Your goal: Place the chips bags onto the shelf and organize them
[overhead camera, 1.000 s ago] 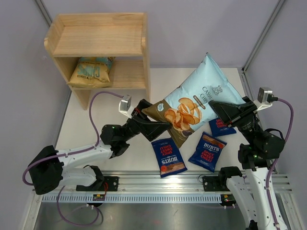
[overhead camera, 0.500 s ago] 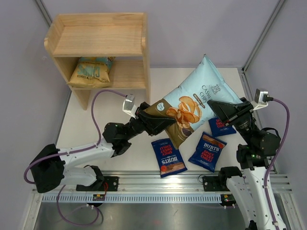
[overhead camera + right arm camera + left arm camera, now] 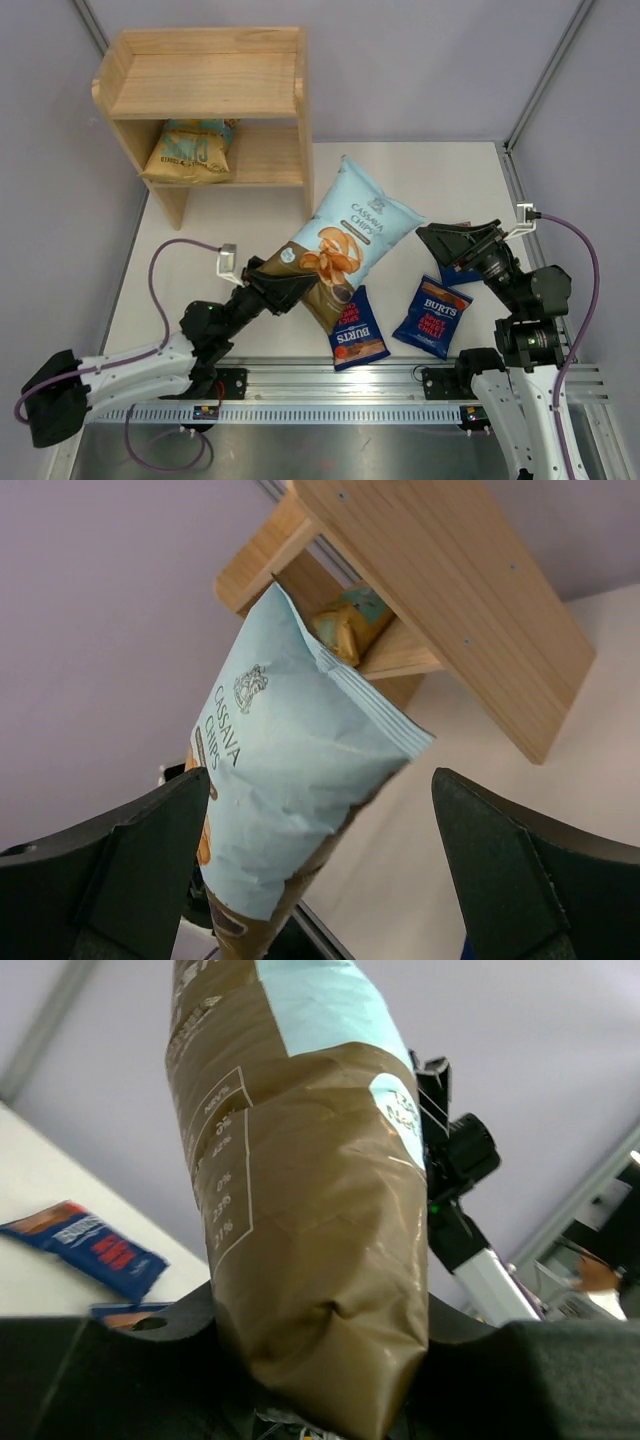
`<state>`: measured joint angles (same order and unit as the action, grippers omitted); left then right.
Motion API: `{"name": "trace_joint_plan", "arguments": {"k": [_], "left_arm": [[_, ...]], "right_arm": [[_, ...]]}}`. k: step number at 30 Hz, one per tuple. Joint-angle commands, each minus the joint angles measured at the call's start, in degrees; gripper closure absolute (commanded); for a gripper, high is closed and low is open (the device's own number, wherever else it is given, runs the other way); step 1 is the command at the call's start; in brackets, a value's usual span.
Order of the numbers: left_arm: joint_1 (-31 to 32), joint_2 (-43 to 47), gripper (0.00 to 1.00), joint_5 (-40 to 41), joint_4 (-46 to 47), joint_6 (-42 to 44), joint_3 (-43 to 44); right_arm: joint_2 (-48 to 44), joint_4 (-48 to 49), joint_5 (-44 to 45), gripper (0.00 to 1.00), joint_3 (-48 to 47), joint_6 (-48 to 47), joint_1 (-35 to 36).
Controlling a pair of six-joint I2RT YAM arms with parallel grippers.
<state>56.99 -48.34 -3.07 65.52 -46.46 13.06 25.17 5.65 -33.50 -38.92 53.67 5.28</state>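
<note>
With the left gripper [image 3: 300, 290] clamped on the brown bottom end of the Cassava Chips bag [image 3: 352, 232], aloft just right of the shelf [image 3: 205, 85], and the right gripper [image 3: 435, 245] spread empty farther right, we steer the bag top-first around the shelf's side panel [image 3: 306, 150].

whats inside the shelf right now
Two yellow-tan bags lie on the lower tier of the shelf, toward its left side. The top board covers the back of that tier, so anything further in cannot be seen.
</note>
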Motion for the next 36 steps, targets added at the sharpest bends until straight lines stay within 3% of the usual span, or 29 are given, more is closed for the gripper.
{"name": "trace_joint_plan", "arguments": {"k": [1,3,7,10,15,19,32,36], "left_arm": [[-0.21,12.71,1.00,14.30,-6.40,3.12,-5.21],[-0.30,23.74,1.00,20.52,-12.66,3.21,-7.16],[-0.39,42.64,1.00,32.50,-39.16,2.33,-6.82],[-0.39,53.12,1.00,39.35,-52.80,3.56,-3.84],[-0.39,55.90,1.00,48.32,-67.52,2.60,3.18],[-0.39,54.84,0.99,49.56,-64.92,7.59,5.04],[-0.83,33.14,0.98,47.98,-48.29,16.05,13.12],[-4.33,28.57,0.98,44.48,-46.27,16.49,14.62]], "right_arm": [[-1.70,-10.12,5.53,0.01,-2.74,-9.09,0.17],[-2.49,-12.94,6.86,0.00,-3.01,-10.42,0.17],[-2.84,-16.54,9.67,0.01,-3.88,-13.23,0.17],[-2.93,-17.51,9.85,0.01,-4.15,-13.59,0.17],[-3.02,-17.69,10.20,0.01,-4.33,-13.24,0.17],[-2.76,-17.43,9.94,0.00,-4.50,-13.24,0.17],[-3.02,-20.94,10.47,0.00,-7.83,-14.82,0.08],[-4.07,-21.73,10.29,0.01,-9.07,-15.00,0.17]]}}
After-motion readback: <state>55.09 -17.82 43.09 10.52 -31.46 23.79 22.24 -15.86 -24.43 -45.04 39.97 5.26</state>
